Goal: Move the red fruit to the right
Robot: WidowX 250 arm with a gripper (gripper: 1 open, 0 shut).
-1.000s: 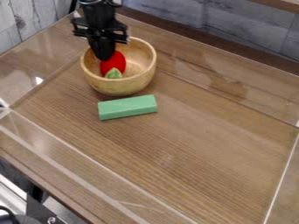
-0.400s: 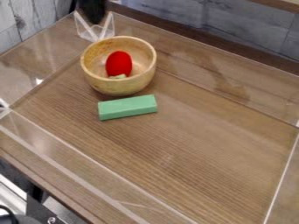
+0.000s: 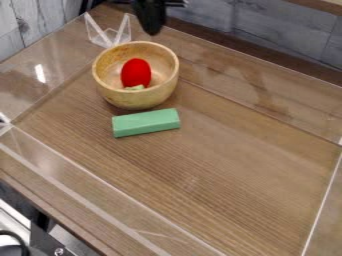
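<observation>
The red fruit (image 3: 135, 72) lies inside the round wooden bowl (image 3: 158, 90) at the back left of the table. My gripper (image 3: 151, 24) hangs dark at the top edge of the camera view, above and behind the bowl's right rim, well clear of the fruit. Its fingers look pressed together with nothing between them. Most of the gripper's body is cut off by the frame edge.
A flat green rectangular block (image 3: 146, 122) lies on the wooden table (image 3: 227, 170) just in front of the bowl. Clear plastic walls (image 3: 321, 215) ring the work area. A grey plank wall stands behind.
The gripper, which was down in the bowl over the fruit, has risen out of it and shifted right. The fruit stayed in the bowl.
</observation>
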